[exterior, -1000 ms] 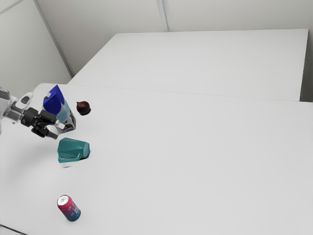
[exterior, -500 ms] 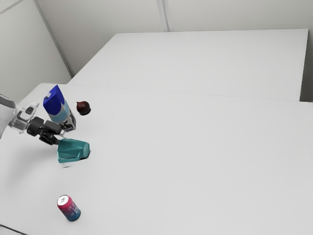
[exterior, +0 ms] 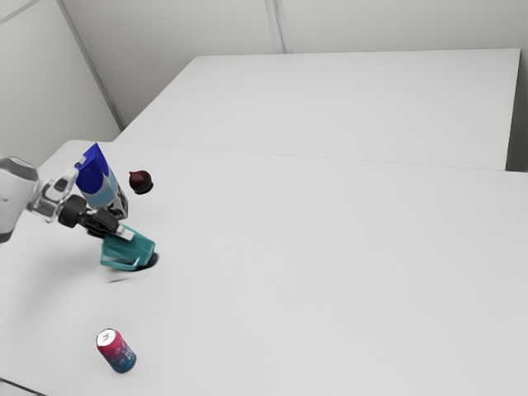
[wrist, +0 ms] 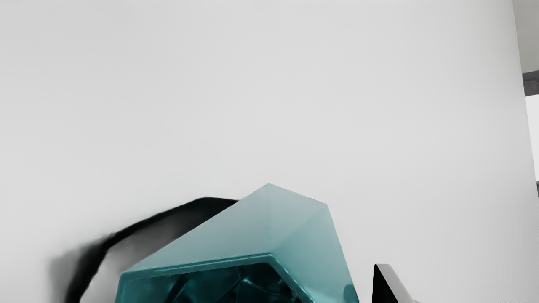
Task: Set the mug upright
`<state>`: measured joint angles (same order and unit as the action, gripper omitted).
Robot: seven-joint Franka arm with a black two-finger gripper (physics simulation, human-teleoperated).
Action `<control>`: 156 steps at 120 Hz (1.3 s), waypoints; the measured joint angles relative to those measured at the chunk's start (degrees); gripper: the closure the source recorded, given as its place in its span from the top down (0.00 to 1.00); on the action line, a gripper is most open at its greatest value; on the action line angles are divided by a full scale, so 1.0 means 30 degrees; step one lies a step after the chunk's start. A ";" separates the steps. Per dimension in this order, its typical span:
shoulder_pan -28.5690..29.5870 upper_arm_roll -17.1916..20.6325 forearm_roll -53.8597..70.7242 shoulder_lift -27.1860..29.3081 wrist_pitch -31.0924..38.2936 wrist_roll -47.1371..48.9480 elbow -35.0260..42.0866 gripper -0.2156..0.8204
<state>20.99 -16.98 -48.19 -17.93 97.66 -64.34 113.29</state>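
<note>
In the exterior view's left, the mug (exterior: 138, 252) lies tilted against my end effector (exterior: 120, 234), its open mouth facing me; I cannot tell whether I grip it, and I judge that righting it hinges on turning that mouth upward

1. A plain indoor room is shown; its exact kind cannot be told.
2. Pale walls (exterior: 181, 29) are joined at a corner (exterior: 91, 66).
3. A broad white desk (exterior: 330, 289) is backed by another flat white surface (exterior: 346, 99).
</note>
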 joint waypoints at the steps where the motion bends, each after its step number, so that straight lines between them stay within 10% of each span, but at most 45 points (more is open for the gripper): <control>1: 0.0001 0.0038 -0.0002 0.0023 0.0007 -0.0004 0.0001 0.19; 40: -0.0054 0.0858 0.0086 0.0751 0.0319 0.0040 -0.0024 0.07; 93: -0.4582 0.3793 1.1498 1.0170 0.5799 0.5182 0.6413 0.04; 156: -0.8780 0.5785 1.7844 0.9693 1.0635 1.2113 0.7806 0.04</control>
<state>-5.35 0.38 5.35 11.15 129.56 -28.00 136.71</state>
